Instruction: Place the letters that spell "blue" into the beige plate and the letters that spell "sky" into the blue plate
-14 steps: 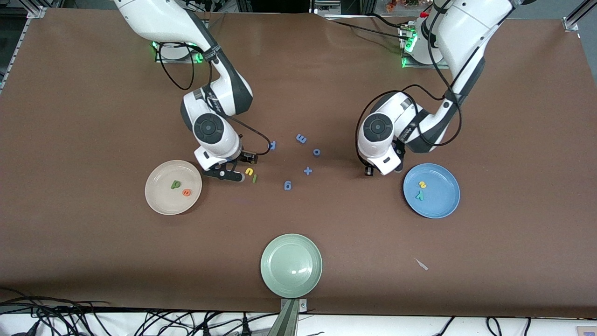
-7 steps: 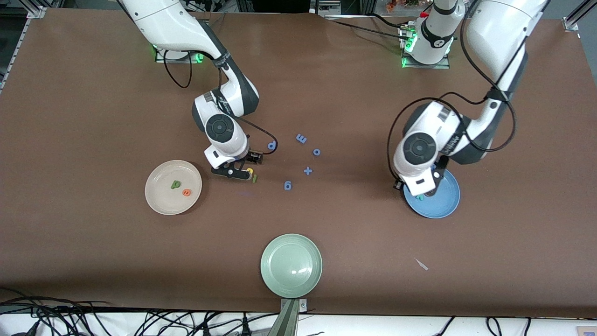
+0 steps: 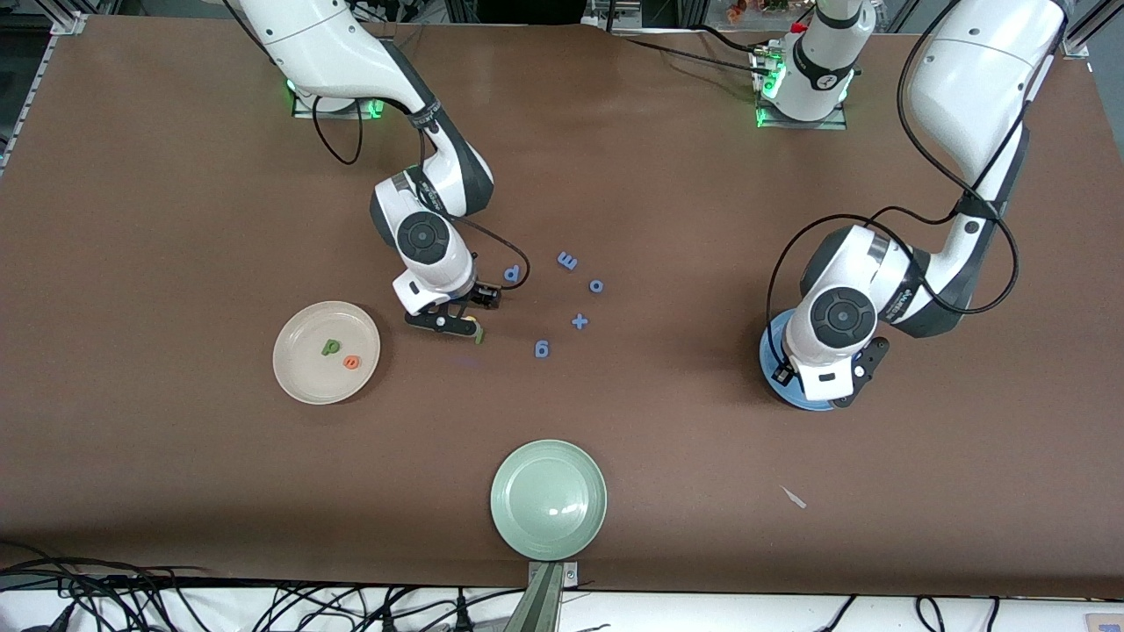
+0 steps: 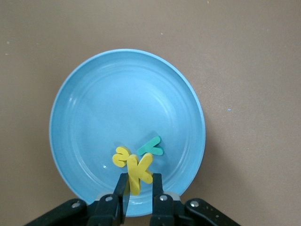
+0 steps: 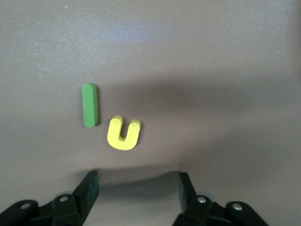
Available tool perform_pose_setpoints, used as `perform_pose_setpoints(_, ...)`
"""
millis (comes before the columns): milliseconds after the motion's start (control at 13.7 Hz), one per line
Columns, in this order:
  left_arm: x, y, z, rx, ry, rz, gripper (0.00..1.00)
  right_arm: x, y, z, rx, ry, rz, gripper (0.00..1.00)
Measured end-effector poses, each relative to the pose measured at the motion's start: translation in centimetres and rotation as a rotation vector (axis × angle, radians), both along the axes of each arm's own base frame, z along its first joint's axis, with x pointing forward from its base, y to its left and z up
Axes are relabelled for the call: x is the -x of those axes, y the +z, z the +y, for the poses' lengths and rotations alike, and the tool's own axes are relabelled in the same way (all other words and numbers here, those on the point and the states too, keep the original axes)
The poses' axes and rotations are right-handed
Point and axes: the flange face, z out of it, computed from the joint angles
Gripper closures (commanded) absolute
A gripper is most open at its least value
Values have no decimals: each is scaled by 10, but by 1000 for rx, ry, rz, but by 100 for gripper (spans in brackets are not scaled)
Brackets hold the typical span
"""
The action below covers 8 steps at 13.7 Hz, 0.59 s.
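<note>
My left gripper hangs over the blue plate, shut on the yellow k. The yellow s and teal y lie in that plate. My right gripper is open, low over the table, with the yellow u and the light green l lying just ahead of its fingertips. In the front view it sits beside the beige plate, which holds the dark green b and orange e. The left arm's hand covers most of the blue plate there.
Several all-blue letters lie scattered mid-table, one nearest the front camera. A pale green plate sits at the table's near edge. A small white scrap lies nearer the camera than the blue plate.
The left arm swung from beside the blue plate to over it, carrying the k. The right gripper slid a little toward the table's middle, over the u and l.
</note>
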Motion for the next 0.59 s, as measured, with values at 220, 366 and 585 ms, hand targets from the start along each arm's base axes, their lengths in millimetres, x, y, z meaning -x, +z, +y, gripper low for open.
perform_pose_setpoints(220, 1, -4, -4, 4, -9, 6, 0, -2, -4, -2, 0, 5, -10, 23)
perform_pose_setpoints(366, -2, 0, -6, 3, -17, -5, 0, -4, -4, -5, 5, 17, -19, 23)
perform_pose_setpoints(585, -11, 15, -10, 3, -27, -41, 0, -16, -4, -23, 7, 30, -27, 23)
